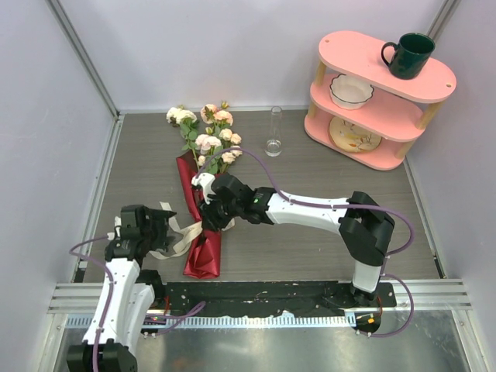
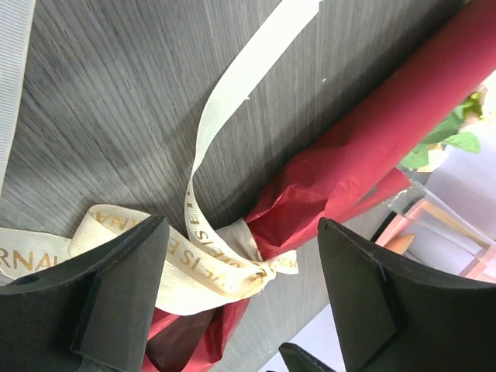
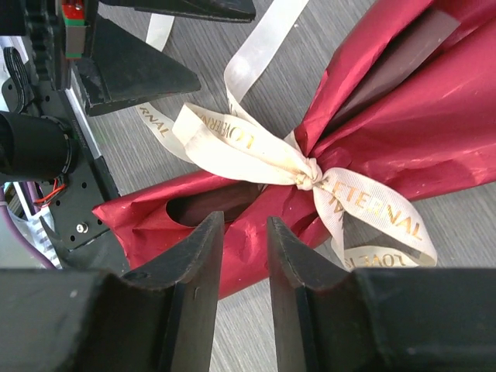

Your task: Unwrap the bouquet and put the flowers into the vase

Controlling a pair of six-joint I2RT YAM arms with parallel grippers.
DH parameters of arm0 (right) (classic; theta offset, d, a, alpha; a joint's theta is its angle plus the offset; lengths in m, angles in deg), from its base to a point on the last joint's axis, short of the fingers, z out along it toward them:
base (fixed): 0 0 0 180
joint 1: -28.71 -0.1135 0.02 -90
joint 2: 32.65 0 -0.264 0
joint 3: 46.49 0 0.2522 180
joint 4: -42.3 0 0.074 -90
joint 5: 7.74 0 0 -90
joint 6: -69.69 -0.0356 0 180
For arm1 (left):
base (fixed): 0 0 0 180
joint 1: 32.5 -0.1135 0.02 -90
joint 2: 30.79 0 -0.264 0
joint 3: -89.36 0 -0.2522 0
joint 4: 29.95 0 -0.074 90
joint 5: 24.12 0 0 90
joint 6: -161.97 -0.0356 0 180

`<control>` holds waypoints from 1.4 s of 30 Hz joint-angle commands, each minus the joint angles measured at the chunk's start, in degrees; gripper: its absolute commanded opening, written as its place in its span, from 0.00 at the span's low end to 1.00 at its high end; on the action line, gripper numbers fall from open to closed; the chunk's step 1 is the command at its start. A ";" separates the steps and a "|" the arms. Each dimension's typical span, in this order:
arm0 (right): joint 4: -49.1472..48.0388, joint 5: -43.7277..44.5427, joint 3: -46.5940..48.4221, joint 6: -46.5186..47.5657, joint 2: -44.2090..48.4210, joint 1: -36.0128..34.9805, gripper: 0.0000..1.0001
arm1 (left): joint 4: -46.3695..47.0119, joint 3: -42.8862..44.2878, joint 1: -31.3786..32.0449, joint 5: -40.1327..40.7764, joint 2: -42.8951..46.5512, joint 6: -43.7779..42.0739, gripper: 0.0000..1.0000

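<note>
Left gripper (image 2: pixel 240 232) wide open, empty; bow knot (image 2: pixel 249 263) beyond its fingertips. Right gripper (image 3: pixel 245 225) almost shut, nothing in it, just over bouquet (image 1: pixel 203 252) paper by knot. Bouquet runs long from left gripper away toward vase (image 1: pixel 273 132). Right arm nearer knot.

Bouquet (image 1: pixel 203 252): glossy deep maroon wrapping paper. Ribbon (image 3: pixel 256 151): cream, with gold lettering. Flowers (image 1: pixel 211 139): white, cream and pale pink heads, green leaves. Vase (image 1: pixel 273 132): clear glass. Worktop (image 1: pixel 333 170): grey-brown, fine wood-grain stripes. Shelf (image 1: pixel 349 50): pink, bearing a dark green mug (image 1: pixel 408 54) and a white bowl (image 1: pixel 350 91).
</note>
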 commanded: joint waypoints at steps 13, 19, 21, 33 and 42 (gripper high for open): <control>7.44 -0.66 28.58 16.12 -17.67 -1.28 0.54 | -34.58 21.81 -0.32 36.18 9.39 -2.46 0.74; 15.87 8.60 42.91 19.72 -29.63 -6.02 0.59 | -38.54 33.78 -0.05 46.52 7.02 -6.51 0.79; 19.21 13.46 47.90 20.51 -34.12 -7.34 0.60 | -39.77 35.19 0.12 46.61 7.28 -6.68 0.80; 21.25 21.91 53.12 19.38 -36.97 -8.93 0.11 | -40.30 29.66 0.21 42.32 10.01 -9.76 0.82; 8.26 12.58 40.15 5.86 -14.39 -1.40 0.01 | -28.45 18.15 0.21 23.43 9.40 -11.78 0.74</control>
